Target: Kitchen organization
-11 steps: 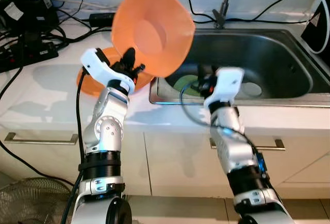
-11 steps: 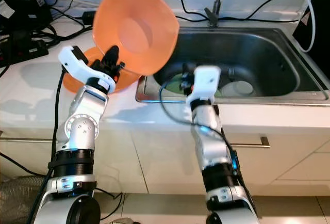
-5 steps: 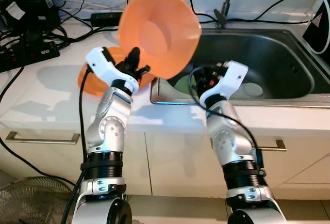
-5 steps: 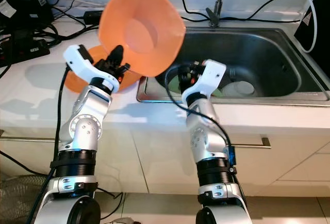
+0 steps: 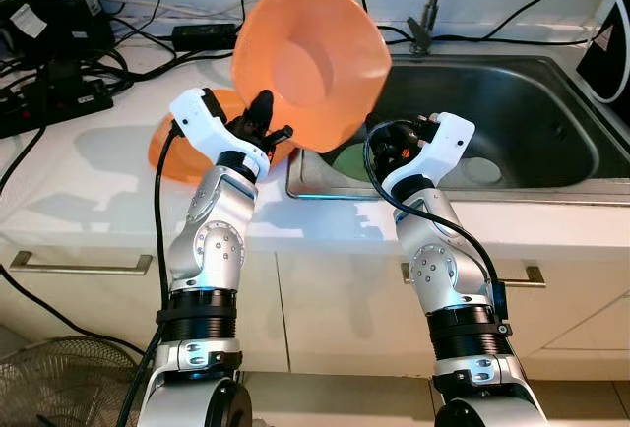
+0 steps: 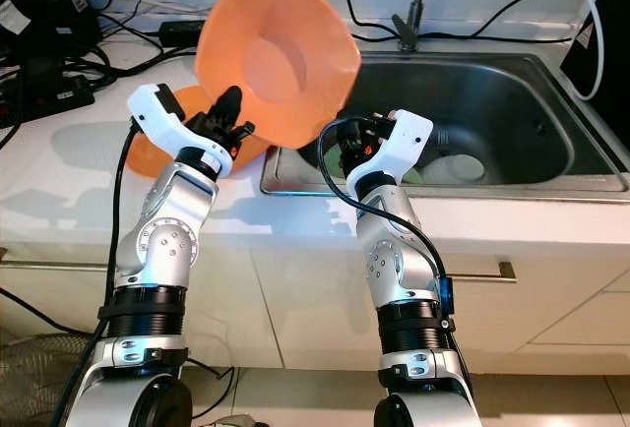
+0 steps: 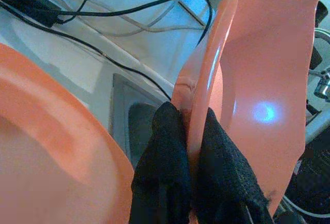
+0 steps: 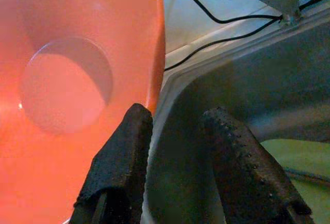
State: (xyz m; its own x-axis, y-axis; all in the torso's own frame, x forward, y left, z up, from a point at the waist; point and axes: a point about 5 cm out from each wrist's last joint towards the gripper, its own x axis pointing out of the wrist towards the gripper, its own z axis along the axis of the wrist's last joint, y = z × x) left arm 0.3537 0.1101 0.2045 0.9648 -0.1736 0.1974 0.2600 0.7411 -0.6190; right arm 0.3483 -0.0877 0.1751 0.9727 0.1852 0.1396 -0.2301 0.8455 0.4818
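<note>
the left tool (image 5: pixel 264 124) is clamped on the rim of an orange bowl (image 5: pixel 313 61), 1 black finger on each side of the edge (the left wrist view shows the 2 fingertips (image 7: pixel 170 162) pressed tight against the thin plastic). the bowl is held up in the air, tipped on its side so that its hollow faces the camera, above the left edge of the steel sink (image 5: pixel 551 102) and the white surface (image 5: pixel 89 171). just behind and below it, a second orange bowl (image 5: pixel 177 156) sits on the surface to the left of the sink, partly hidden by the left arm. the right tool (image 5: pixel 392 142) is raised at the front left corner of the sink, just beside the lower edge of the lifted bowl, with its 2 fingers spread apart and nothing between them; in the right wrist view 1 finger (image 8: pixel 121 157) lies close against the bowl's rim, though whether it touches cannot be told. down in the sink lie a green plate (image 5: pixel 352 159) and a pale round dish (image 5: pixel 480 169). a tap (image 5: pixel 429 14) stands at the back of the sink. black cables (image 5: pixel 128 24) and a power strip (image 5: pixel 54 102) lie over the back left of the surface, and a fan grille (image 5: pixel 59 383) stands on the floor at the lower left.
</note>
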